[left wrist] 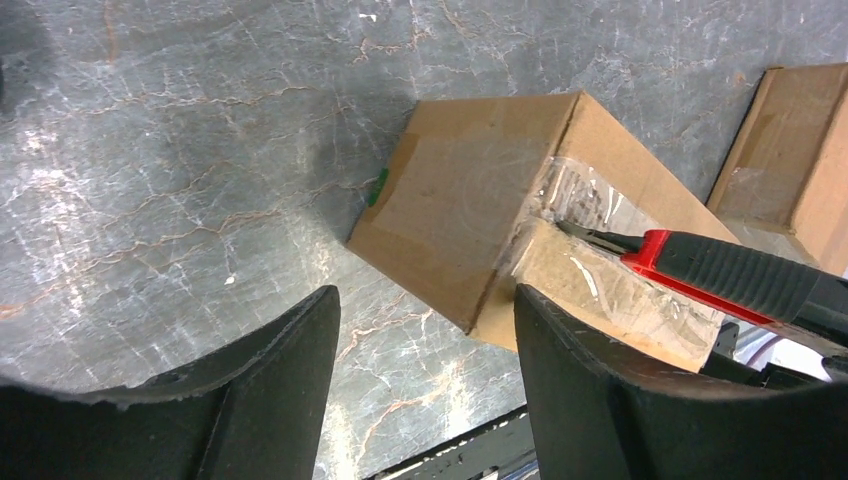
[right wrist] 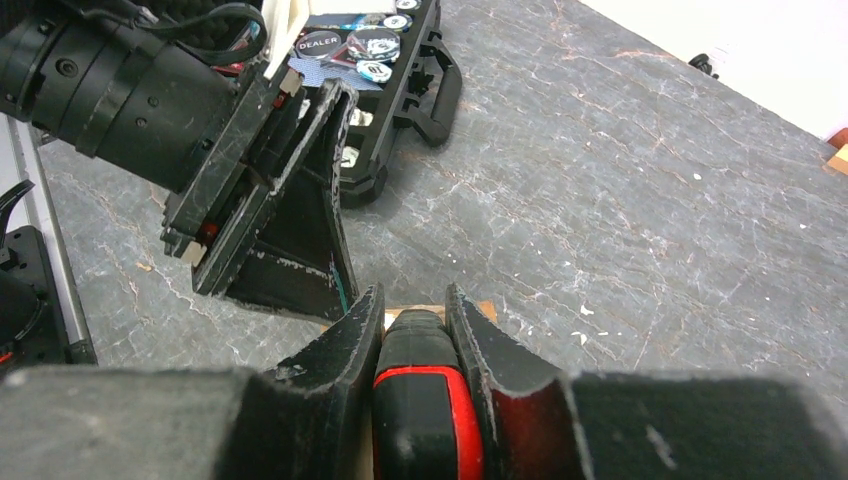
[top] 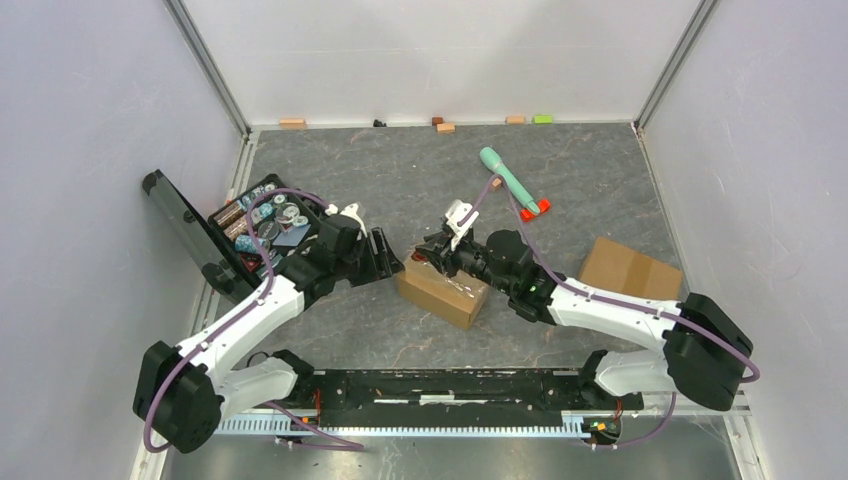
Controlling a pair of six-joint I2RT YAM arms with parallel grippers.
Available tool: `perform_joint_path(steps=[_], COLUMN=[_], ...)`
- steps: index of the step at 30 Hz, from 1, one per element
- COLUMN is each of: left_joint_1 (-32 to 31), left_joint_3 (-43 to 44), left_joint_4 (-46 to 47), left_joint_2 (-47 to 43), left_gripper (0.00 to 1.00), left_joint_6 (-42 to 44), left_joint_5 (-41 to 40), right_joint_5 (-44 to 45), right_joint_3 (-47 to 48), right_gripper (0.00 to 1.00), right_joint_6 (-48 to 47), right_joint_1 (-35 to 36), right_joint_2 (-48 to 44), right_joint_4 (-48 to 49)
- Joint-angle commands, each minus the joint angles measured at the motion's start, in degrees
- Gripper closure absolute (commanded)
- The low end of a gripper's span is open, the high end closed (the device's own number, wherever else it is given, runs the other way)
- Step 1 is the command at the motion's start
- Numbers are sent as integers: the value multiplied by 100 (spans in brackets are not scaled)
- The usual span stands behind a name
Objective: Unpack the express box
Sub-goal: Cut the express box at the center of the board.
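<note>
A brown cardboard express box [top: 442, 291] sealed with clear tape lies mid-table; it also shows in the left wrist view [left wrist: 470, 215]. My right gripper [right wrist: 413, 305] is shut on a red and black box cutter [right wrist: 425, 400], whose blade [left wrist: 590, 233] touches the taped seam on the box top. My left gripper [left wrist: 425, 310] is open, its right finger [left wrist: 560, 350] against the box's near left corner. In the top view the left gripper [top: 378, 255] sits just left of the box and the right gripper [top: 440, 252] over its far end.
An open black case of poker chips [top: 262, 225] lies at the left. A second cardboard box [top: 630, 268] sits at the right. A teal-handled tool with a red end [top: 512, 182] lies behind. Small blocks [top: 445, 126] line the back wall.
</note>
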Motion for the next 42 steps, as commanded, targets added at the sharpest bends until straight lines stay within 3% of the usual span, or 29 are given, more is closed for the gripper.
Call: perform_joint_path(steps=[1, 12, 17, 25, 31, 42], left_joint_1=[38, 44, 41, 44, 39, 43], left_joint_3=[343, 108, -6, -413, -479, -606], left_joint_4=[-341, 811, 899, 769, 572, 668], left_joint_2=[-63, 256, 583, 679, 708, 912], left_gripper=[29, 23, 26, 34, 34, 34], left_joint_6=[-71, -505, -467, -611, -619, -724], left_joint_5=[-231, 353, 360, -206, -683, -817], right_joint_5=[82, 82, 82, 77, 20, -89], right_joint_3=[-92, -75, -10, 51, 84, 35], right_gripper=[100, 100, 100, 100, 100, 100], right_joint_6=[-43, -36, 0, -6, -119, -199], right_joint_1=[-29, -34, -30, -26, -30, -29], right_joint_2=[-222, -265, -282, -460, -605, -850], right_joint_4=[-569, -634, -718, -1016, -1435, -2020])
